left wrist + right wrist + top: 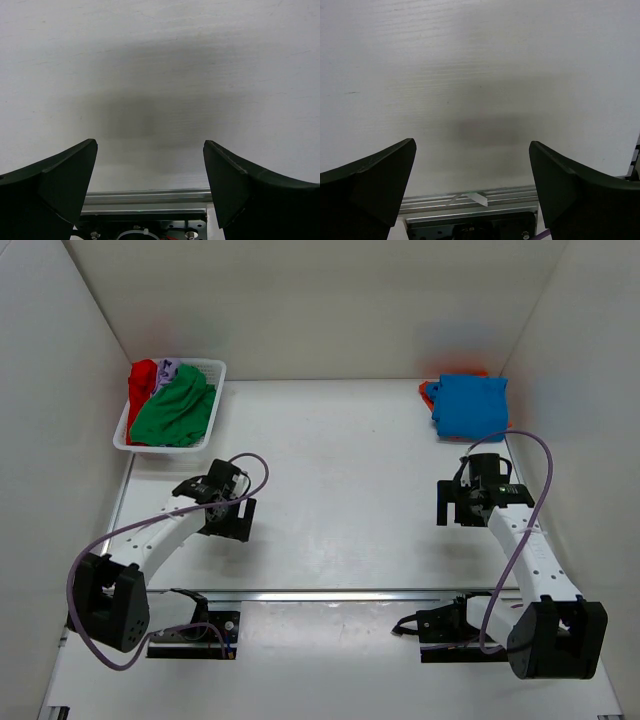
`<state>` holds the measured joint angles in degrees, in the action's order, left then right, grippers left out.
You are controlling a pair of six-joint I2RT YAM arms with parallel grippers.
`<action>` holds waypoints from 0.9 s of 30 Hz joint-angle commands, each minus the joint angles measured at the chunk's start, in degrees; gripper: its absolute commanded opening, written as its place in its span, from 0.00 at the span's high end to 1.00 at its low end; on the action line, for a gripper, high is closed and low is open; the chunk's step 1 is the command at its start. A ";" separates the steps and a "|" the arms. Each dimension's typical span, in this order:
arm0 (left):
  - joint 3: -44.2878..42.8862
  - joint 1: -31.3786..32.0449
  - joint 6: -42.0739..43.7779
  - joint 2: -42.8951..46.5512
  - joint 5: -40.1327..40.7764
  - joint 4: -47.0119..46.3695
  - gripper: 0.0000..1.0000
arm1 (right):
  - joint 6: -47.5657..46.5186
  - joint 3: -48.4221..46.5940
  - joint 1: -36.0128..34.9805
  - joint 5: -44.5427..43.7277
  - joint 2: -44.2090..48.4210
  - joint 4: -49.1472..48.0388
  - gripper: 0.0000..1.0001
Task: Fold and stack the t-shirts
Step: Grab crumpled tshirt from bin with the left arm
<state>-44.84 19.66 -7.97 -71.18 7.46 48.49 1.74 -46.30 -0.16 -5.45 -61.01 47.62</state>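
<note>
Left gripper (150,150) spread, empty, over table (340,460) | right gripper (472,150) spread, empty | step: likely between shirts, folded blue t-shirt (470,405) lies at far right corner | next: you reach for green collared t-shirt (178,408) in mesh basket (215,365), far left corner.

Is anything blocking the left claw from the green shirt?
Nothing visible does. Bare table separates the left gripper from the green shirt, lying topmost in the white basket; only its low rim intervenes.
</note>
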 commanded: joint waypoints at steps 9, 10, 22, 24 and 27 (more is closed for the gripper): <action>1.51 -2.78 1.73 8.34 -0.96 -1.29 0.01 | 0.20 -1.07 0.61 0.53 -0.60 -0.59 0.14; 1.51 -2.96 1.55 7.73 -0.61 -0.77 0.01 | 0.28 -0.81 0.69 0.79 -0.86 -0.42 0.14; 1.60 -7.00 0.41 9.30 0.89 -1.12 0.01 | -0.07 -1.24 0.52 0.71 0.28 -0.42 0.16; 1.51 -6.92 0.58 9.39 0.89 -1.12 0.02 | -0.07 -1.16 0.51 0.88 0.63 -0.50 0.16; 1.51 -7.26 0.93 10.97 0.19 -1.56 0.01 | 0.02 -0.89 0.69 1.50 1.16 -0.41 0.17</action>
<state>-43.55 13.02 -7.31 -62.74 7.84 47.94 1.74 -46.30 0.78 -4.58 -61.54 47.75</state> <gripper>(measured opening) 0.986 0.837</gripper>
